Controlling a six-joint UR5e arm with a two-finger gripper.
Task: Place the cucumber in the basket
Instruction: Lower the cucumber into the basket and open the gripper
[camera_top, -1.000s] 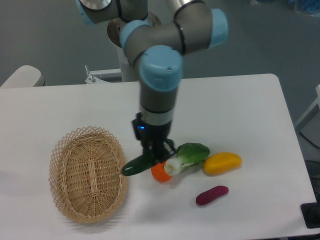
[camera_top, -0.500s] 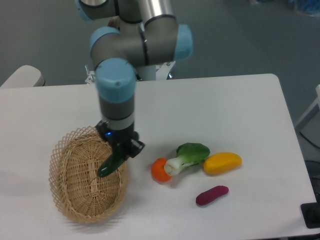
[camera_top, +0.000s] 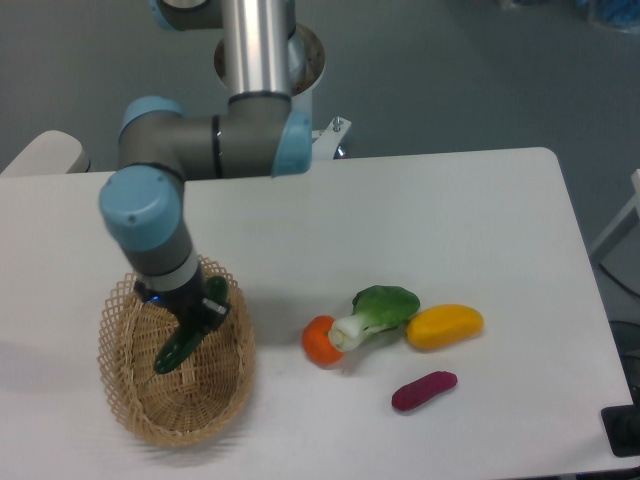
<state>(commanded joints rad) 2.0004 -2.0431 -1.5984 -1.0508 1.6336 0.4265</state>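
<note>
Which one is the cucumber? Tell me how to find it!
Look for the big woven basket at the left of the white table. Over it, the robot's pincer holds the cucumber, slanting down into the basket. It is the only long, dark green, shiny thing; the bok choy is leafy with a white stalk.

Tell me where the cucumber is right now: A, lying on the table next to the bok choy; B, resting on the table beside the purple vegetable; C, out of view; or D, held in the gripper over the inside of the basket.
D: the gripper is shut on the cucumber, which hangs tilted over the inside of the basket.
</note>
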